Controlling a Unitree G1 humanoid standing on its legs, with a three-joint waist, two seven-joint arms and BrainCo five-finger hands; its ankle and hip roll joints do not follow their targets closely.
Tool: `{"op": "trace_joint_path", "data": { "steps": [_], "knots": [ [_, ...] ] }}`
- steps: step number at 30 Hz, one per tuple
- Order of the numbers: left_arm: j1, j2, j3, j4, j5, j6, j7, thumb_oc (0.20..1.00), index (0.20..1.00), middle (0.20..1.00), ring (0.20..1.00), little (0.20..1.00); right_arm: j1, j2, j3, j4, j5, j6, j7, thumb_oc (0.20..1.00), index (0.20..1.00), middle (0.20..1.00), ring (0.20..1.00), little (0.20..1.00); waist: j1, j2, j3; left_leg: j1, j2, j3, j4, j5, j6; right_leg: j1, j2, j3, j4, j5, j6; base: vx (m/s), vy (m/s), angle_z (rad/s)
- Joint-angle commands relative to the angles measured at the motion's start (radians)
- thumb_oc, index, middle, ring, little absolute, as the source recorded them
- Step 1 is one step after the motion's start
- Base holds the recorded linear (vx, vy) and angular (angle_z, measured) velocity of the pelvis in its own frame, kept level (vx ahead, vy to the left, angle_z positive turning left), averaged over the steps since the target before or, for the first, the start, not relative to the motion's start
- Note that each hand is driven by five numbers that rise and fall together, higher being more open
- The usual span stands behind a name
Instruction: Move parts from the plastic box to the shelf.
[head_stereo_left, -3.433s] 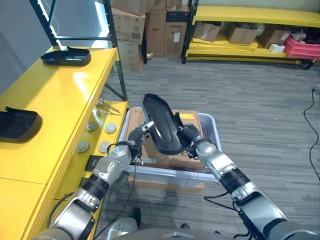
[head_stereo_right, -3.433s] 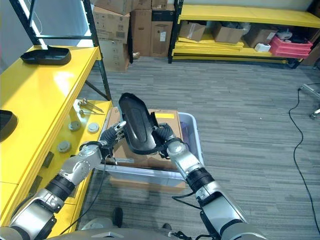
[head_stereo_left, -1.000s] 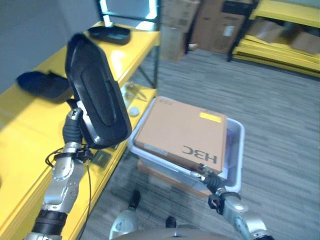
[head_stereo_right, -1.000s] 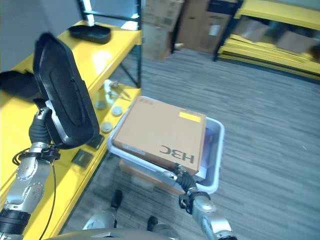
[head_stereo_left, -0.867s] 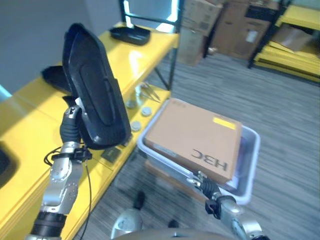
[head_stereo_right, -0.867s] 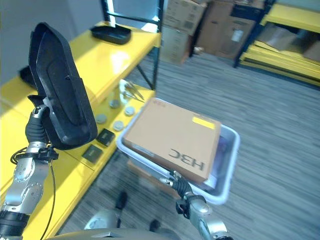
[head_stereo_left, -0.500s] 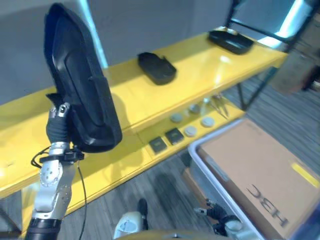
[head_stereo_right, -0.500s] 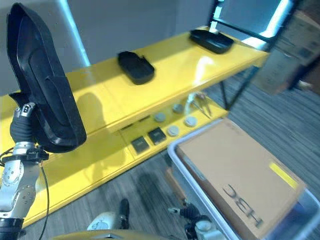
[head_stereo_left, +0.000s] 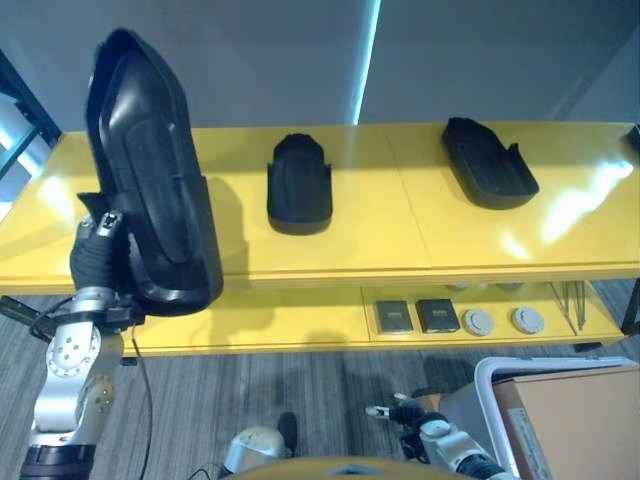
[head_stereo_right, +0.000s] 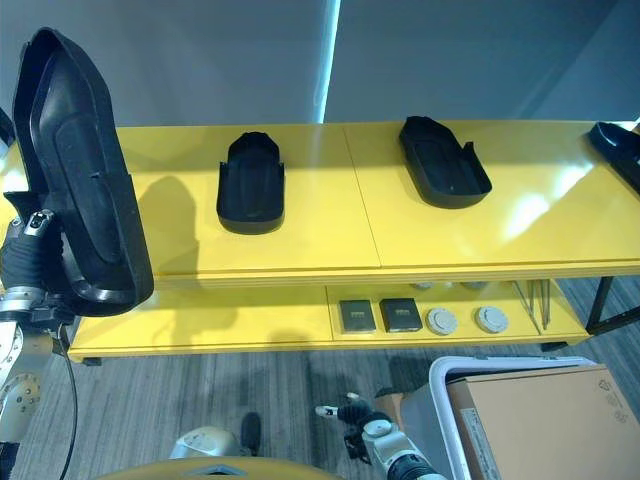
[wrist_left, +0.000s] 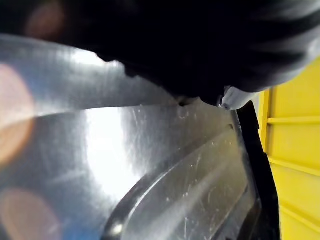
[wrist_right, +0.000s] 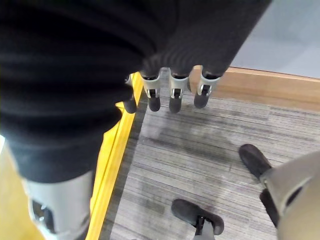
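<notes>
Black part (head_stereo_left: 150, 180) held upright at far left, gripped near lower end by left hand (head_stereo_left: 95, 262), fingers curled round it, raised clear of yellow shelf (head_stereo_left: 350, 235) for placing. Shelf space below it looks bare. Further right: three black parts (head_stereo_left: 299, 184) (head_stereo_left: 487, 162) already lying on shelf. Lower right: right hand (head_stereo_right: 345, 411) low, fingers relaxed, empty, beside plastic box (head_stereo_right: 445, 400) holding cardboard box (head_stereo_right: 545, 425).

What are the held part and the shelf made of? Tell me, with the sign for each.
Held part, gripped upright by the left robot hand: likely moulded black plastic, semi-gloss; it shows pressed ribs, a thin raised rim and a soft sheen in the left wrist view. Shelf: probably painted metal, glossy yellow; it carries bright reflections and a seam between panels.
</notes>
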Motion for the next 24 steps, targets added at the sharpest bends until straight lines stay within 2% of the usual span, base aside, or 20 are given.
{"op": "trace_joint_path", "data": {
  "steps": [1, 3, 4, 5, 8, 14, 18, 22, 23, 24],
  "knots": [
    [-0.081, 0.033, -0.013, -0.017, -0.007, -0.058, -0.015, 0.2, 0.2, 0.2, 0.2, 0.2, 0.037, -0.001, -0.008, 0.014, 0.076, -0.016, -0.026, 1.0, 1.0, 1.0, 1.0, 1.0, -0.054, 0.024, 0.01, -0.055, -0.026, -0.138, 0.108, -0.111, 0.013, -0.166, -0.005, 0.11, 0.233, 0.118, 0.032, 0.01, 0.118, 0.35],
    [-0.113, 0.036, -0.058, -0.003, 0.002, -0.058, 0.0, 0.2, 0.2, 0.2, 0.2, 0.2, 0.043, -0.001, -0.05, 0.073, 0.126, -0.038, -0.008, 1.0, 1.0, 1.0, 1.0, 1.0, -0.117, 0.017, 0.038, -0.034, -0.047, -0.21, 0.104, -0.117, 0.022, -0.238, 0.093, 0.232, 0.251, 0.129, 0.03, 0.07, -0.008, 0.81],
    [-0.126, 0.036, -0.071, 0.001, 0.004, -0.056, 0.01, 0.2, 0.2, 0.2, 0.2, 0.2, 0.043, -0.004, -0.063, 0.092, 0.118, -0.047, 0.006, 1.0, 1.0, 1.0, 1.0, 1.0, -0.137, 0.015, 0.043, -0.03, -0.051, -0.23, 0.1, -0.114, 0.02, -0.254, 0.125, 0.259, 0.221, 0.137, 0.028, 0.14, -0.094, 1.23],
    [-0.148, 0.025, -0.093, -0.001, 0.014, -0.041, 0.024, 0.2, 0.2, 0.2, 0.2, 0.2, 0.044, -0.009, -0.08, 0.128, 0.093, -0.067, 0.028, 1.0, 1.0, 1.0, 1.0, 1.0, -0.167, 0.001, 0.05, -0.017, -0.068, -0.269, 0.093, -0.113, 0.013, -0.26, 0.169, 0.304, 0.116, 0.148, 0.023, 0.15, -0.106, 1.25],
    [-0.158, -0.003, -0.115, 0.0, 0.029, -0.033, 0.029, 0.2, 0.2, 0.2, 0.2, 0.2, 0.049, -0.007, -0.09, 0.162, 0.067, -0.063, 0.033, 1.0, 1.0, 1.0, 1.0, 1.0, -0.196, -0.011, 0.047, 0.003, -0.081, -0.314, 0.086, -0.114, 0.002, -0.249, 0.212, 0.36, -0.03, 0.186, 0.02, 0.17, -0.09, 0.85],
    [-0.157, -0.047, -0.147, -0.01, 0.035, -0.004, 0.05, 0.2, 0.2, 0.2, 0.2, 0.2, 0.054, -0.012, -0.092, 0.224, 0.005, -0.077, 0.053, 1.0, 1.0, 1.0, 1.0, 1.0, -0.188, -0.027, 0.003, 0.002, -0.066, -0.307, 0.057, -0.094, -0.012, -0.168, 0.238, 0.385, -0.164, 0.167, -0.005, 0.13, -0.096, 0.3],
    [-0.147, -0.055, -0.159, -0.015, 0.056, 0.001, 0.067, 0.2, 0.2, 0.2, 0.2, 0.2, 0.056, -0.019, -0.087, 0.203, 0.009, -0.052, 0.046, 1.0, 1.0, 1.0, 1.0, 1.0, -0.189, -0.038, -0.008, -0.007, -0.053, -0.272, 0.073, -0.104, -0.018, -0.13, 0.243, 0.39, -0.206, 0.162, -0.012, 0.08, -0.085, -0.01],
    [-0.15, -0.058, -0.164, -0.022, 0.062, 0.028, 0.066, 0.2, 0.2, 0.2, 0.2, 0.2, 0.07, -0.02, -0.105, 0.195, 0.012, -0.045, 0.038, 1.0, 1.0, 1.0, 1.0, 1.0, -0.203, -0.055, -0.005, -0.052, -0.017, -0.168, 0.197, -0.143, -0.041, -0.089, 0.228, 0.374, -0.239, 0.155, -0.022, 0.08, -0.08, 0.0],
    [-0.155, -0.061, -0.169, -0.019, 0.062, 0.029, 0.064, 0.2, 0.2, 0.2, 0.2, 0.2, 0.072, -0.019, -0.109, 0.2, 0.018, -0.047, 0.031, 1.0, 1.0, 1.0, 1.0, 1.0, -0.207, -0.057, -0.001, -0.068, 0.001, -0.144, 0.227, -0.143, -0.052, -0.088, 0.22, 0.366, -0.237, 0.155, -0.024, 0.0, -0.023, 0.15],
    [-0.163, -0.062, -0.176, -0.012, 0.054, 0.029, 0.059, 0.2, 0.2, 0.2, 0.2, 0.2, 0.074, -0.02, -0.112, 0.206, 0.034, -0.051, 0.021, 1.0, 1.0, 1.0, 1.0, 1.0, -0.212, -0.059, 0.008, -0.102, 0.04, -0.117, 0.271, -0.114, -0.079, -0.088, 0.214, 0.356, -0.236, 0.154, -0.028, -0.05, 0.01, 0.3]
  ]
}}
